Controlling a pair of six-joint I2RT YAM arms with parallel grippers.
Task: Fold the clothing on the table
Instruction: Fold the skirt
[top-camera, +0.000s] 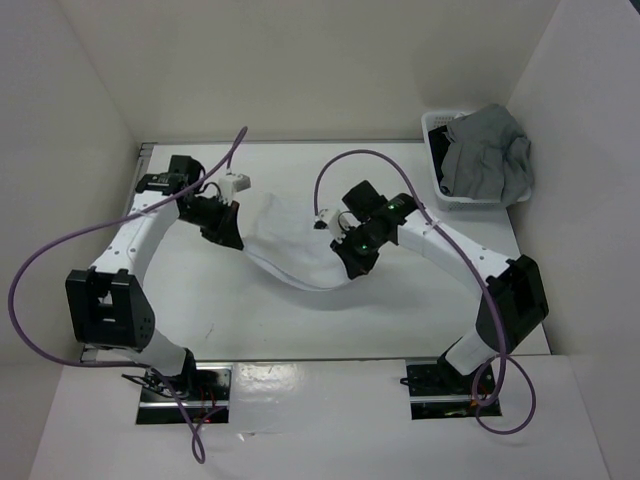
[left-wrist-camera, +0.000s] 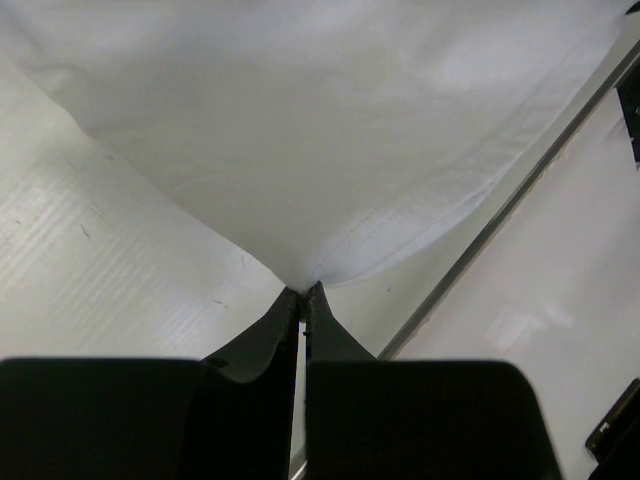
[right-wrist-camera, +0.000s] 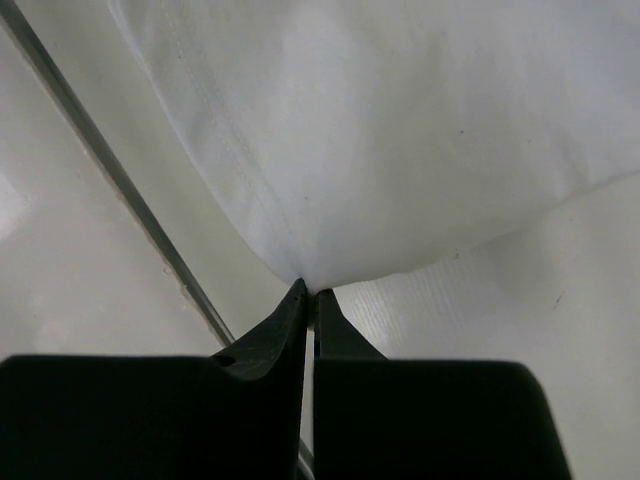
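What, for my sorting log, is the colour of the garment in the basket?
The garment is grey; top external view shows it best.

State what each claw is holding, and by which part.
Both hold the clothing. The left claw pinches its hemmed edge at one end, the right claw at the other.

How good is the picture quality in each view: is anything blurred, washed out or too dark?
Top external: even light and sharp, but the white clothing hardly stands out from the white table. Left wrist: the left gripper is black, without detail; the clothing is very bright. Right wrist: the right gripper is equally dark; the clothing is in focus.
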